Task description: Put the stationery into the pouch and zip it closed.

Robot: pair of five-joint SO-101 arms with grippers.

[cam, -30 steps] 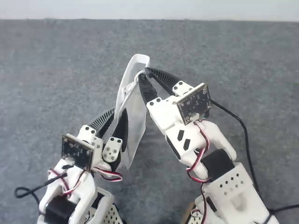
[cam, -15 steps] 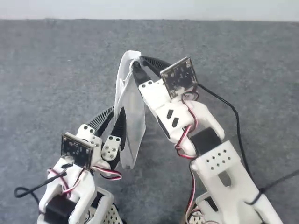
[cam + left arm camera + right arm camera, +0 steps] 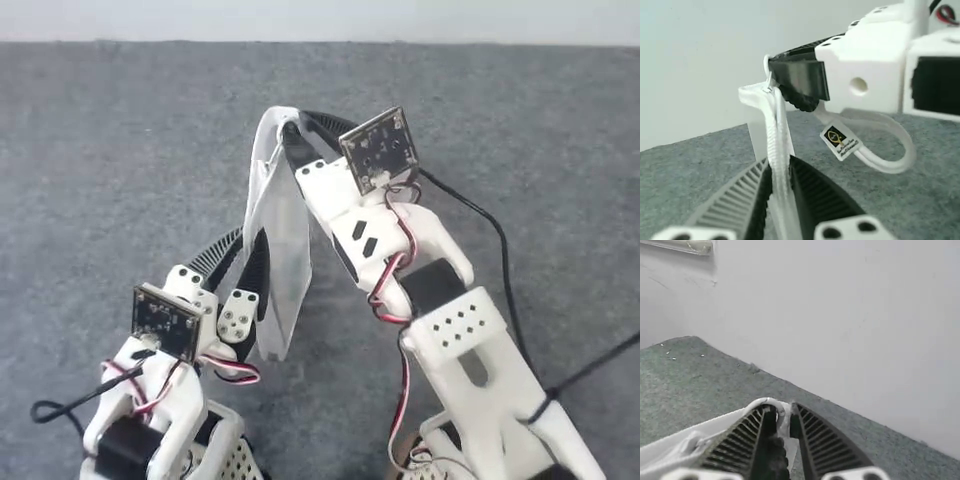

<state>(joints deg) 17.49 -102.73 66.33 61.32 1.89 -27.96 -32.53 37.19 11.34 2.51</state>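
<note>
The pouch (image 3: 287, 235) stands on edge over the grey tabletop (image 3: 120, 150), held between both arms. Your left tool (image 3: 254, 250) is clamped narrow on the zipper edge, low on the pouch. Your right tool (image 3: 292, 130) pinches the top end at the zip pull (image 3: 768, 85). A white strap loop (image 3: 890, 145) dangles just beside the right tool.

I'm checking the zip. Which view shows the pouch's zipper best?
Left wrist view: the zipper runs up from the left gripper to the right gripper. High view shows the pouch side-on; right wrist view, its top edge.
</note>
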